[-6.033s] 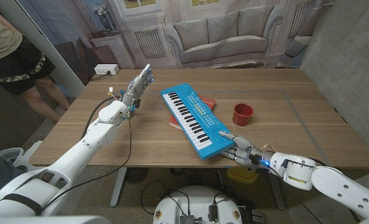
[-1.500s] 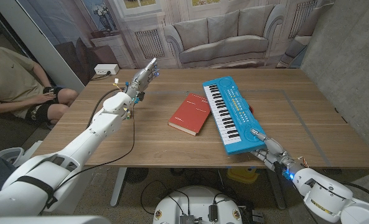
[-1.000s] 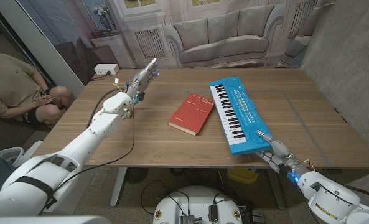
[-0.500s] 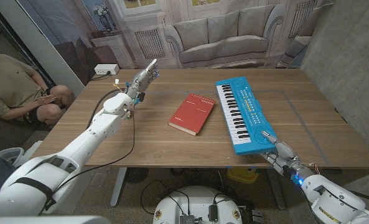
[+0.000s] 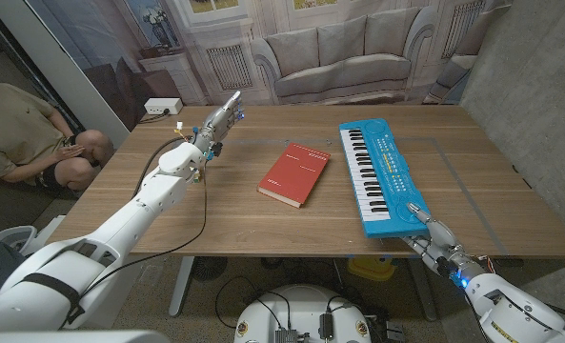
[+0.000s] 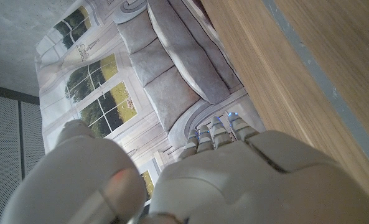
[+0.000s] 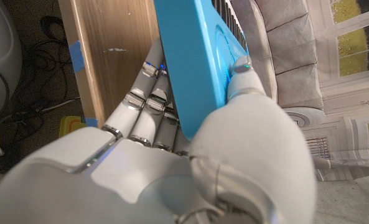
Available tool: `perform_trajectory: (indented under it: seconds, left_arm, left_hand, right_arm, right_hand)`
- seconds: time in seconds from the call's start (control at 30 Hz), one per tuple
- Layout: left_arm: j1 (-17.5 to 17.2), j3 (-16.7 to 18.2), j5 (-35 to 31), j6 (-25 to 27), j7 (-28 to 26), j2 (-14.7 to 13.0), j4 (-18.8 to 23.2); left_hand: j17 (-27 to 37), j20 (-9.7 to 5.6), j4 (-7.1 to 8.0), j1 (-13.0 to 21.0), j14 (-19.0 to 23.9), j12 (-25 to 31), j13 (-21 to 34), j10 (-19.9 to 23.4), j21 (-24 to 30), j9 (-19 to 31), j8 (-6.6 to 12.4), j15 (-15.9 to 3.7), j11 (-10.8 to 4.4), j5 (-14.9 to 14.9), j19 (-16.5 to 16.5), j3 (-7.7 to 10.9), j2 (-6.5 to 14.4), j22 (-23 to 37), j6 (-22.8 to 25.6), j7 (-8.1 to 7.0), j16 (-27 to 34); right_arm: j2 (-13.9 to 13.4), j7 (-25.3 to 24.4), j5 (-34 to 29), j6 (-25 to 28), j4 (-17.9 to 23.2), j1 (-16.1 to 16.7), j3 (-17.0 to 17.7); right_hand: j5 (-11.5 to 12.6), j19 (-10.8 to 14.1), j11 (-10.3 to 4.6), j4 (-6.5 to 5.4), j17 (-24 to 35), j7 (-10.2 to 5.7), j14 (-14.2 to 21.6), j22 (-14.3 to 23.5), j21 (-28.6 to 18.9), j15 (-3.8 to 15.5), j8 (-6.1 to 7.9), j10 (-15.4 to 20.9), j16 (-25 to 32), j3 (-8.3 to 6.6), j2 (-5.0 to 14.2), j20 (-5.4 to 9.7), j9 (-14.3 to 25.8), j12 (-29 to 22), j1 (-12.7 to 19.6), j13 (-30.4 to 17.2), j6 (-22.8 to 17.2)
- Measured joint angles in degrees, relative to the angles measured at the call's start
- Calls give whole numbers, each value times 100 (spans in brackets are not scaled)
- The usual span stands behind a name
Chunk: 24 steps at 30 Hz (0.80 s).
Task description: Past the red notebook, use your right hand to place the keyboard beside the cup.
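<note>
The blue toy keyboard (image 5: 381, 177) runs lengthwise over the right half of the table, its near end just short of the front edge. My right hand (image 5: 435, 240) grips that near end. In the right wrist view my thumb presses the top of the keyboard (image 7: 196, 68) and my fingers (image 7: 148, 106) curl under it. The red notebook (image 5: 294, 174) lies flat at the table's middle, left of the keyboard and apart from it. My left hand (image 5: 217, 121) is raised over the far left of the table, fingers stretched out and holding nothing; its back (image 6: 234, 180) shows in the left wrist view.
A white power strip (image 5: 161, 106) sits at the table's back left corner. A person (image 5: 15, 133) sits on the floor left of the table. The wooden table (image 5: 215, 210) has bare surface in front of my left arm. A grey wall stands to the right.
My right hand has carried the keyboard rightward, from over the notebook to the table's right side. The red cup seen six seconds ago is now covered by the keyboard. The person has sat down.
</note>
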State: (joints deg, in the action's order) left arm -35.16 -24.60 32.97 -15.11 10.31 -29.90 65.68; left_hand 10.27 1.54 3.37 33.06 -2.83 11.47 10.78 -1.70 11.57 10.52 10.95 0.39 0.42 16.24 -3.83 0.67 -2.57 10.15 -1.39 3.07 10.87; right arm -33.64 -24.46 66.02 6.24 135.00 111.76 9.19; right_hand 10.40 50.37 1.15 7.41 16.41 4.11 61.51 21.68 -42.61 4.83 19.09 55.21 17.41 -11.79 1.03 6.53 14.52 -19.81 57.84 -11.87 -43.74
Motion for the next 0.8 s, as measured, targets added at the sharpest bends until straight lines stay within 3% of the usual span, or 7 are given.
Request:
perform_trajectory:
  seconds: [0.8]
  left_arm:
    - [16,-43,-1,50,12,33,-29]
  left_hand:
    - [0,0,-24,0,-31,0,0,-31,0,0,0,31,31,0,0,-24,0,0,0,0,0]
  right_arm:
    - [24,-286,178,139,79,22,89]
  right_hand:
    - [-24,0,-2,49,29,-5,66,0,-109,30,-18,104,0,-49,0,-1,10,0,0,-10,-84]
